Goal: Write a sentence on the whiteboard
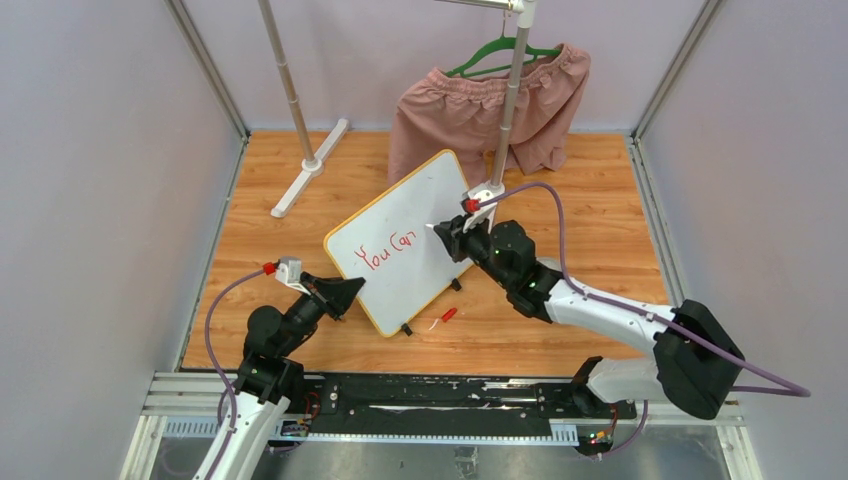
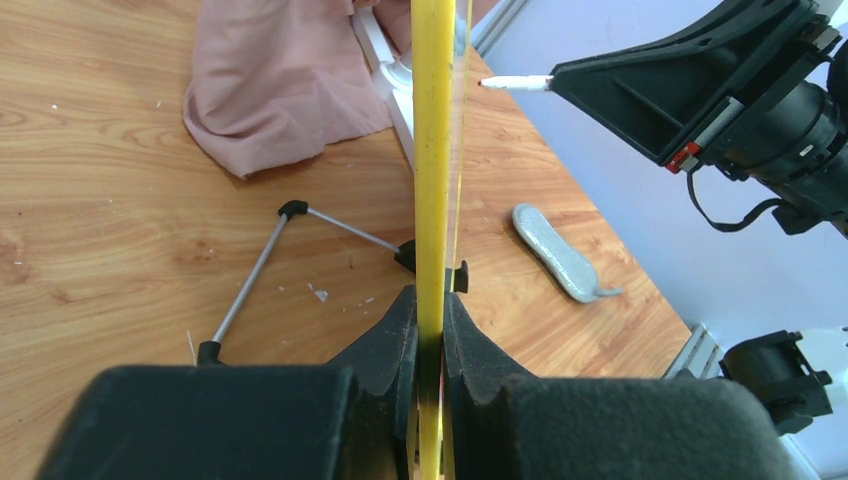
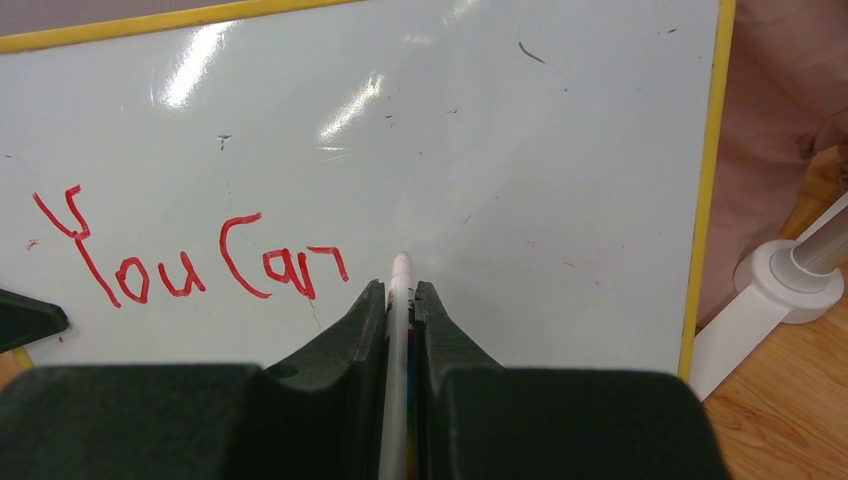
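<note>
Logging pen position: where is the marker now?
Top view, right of centre: the marker is clamped in the right tool, tip pointing at the whiteboard just right of the red writing.

Contact unclear between marker (image 1: 432, 226) and whiteboard (image 1: 420, 195)

From above, the right gripper (image 1: 443, 232), clamped on the marker, hides all but its white tip, and whether that tip touches the whiteboard cannot be told. The left gripper (image 1: 353, 291), clamped on the frame, covers part of the board's side facing the bench's left edge. A small red item (image 1: 447, 315) toward the near edge, possibly a cap, is too small to identify. The board screens part of the pink shorts (image 1: 450, 115) at the far edge, and the rack (image 1: 289, 85) runs off the top. The left wrist camera sees the board edge-on, face hidden. In the right wrist view the fingers (image 3: 330, 400) block its lower edge.
</note>
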### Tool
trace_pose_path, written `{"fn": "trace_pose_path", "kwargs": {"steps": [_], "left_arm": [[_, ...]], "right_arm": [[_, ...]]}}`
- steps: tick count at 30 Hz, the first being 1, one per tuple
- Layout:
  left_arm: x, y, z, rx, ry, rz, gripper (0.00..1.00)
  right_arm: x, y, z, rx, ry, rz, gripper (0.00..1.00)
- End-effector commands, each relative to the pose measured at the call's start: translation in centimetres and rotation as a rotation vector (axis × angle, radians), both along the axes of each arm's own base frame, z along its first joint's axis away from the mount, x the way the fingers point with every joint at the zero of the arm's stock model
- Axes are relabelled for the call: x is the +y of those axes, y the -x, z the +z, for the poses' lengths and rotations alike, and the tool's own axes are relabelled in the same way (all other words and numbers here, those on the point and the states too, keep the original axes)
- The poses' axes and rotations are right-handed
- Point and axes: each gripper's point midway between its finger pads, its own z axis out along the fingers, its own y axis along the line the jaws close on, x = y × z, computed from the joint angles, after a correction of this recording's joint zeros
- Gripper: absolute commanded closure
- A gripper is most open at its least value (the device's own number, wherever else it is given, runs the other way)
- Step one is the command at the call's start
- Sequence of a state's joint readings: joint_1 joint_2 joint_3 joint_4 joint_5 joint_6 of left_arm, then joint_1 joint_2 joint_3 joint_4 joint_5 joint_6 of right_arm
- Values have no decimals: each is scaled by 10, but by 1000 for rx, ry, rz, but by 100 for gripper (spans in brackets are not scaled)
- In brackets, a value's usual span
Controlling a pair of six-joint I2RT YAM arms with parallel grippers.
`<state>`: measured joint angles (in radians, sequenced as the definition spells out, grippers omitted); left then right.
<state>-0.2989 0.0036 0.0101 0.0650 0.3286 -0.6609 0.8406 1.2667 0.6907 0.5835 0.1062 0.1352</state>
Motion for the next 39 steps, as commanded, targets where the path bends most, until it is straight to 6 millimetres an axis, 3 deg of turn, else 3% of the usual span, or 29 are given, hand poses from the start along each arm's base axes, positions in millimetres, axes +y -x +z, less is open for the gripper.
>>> {"fn": "trace_pose_path", "kwargs": {"steps": [1,21,39], "left_arm": [[2,0,-36,39,-69,3,100],[0,1,-37,37,-72,-2,100],[0,1,-37,34,-74,-4,100]], "right_arm": [[-13,-3,25,-59,-64,-46,100],[-19,3,21,-76,-90,-45,100],[-9,3,15,-67,-29,3,100]]}}
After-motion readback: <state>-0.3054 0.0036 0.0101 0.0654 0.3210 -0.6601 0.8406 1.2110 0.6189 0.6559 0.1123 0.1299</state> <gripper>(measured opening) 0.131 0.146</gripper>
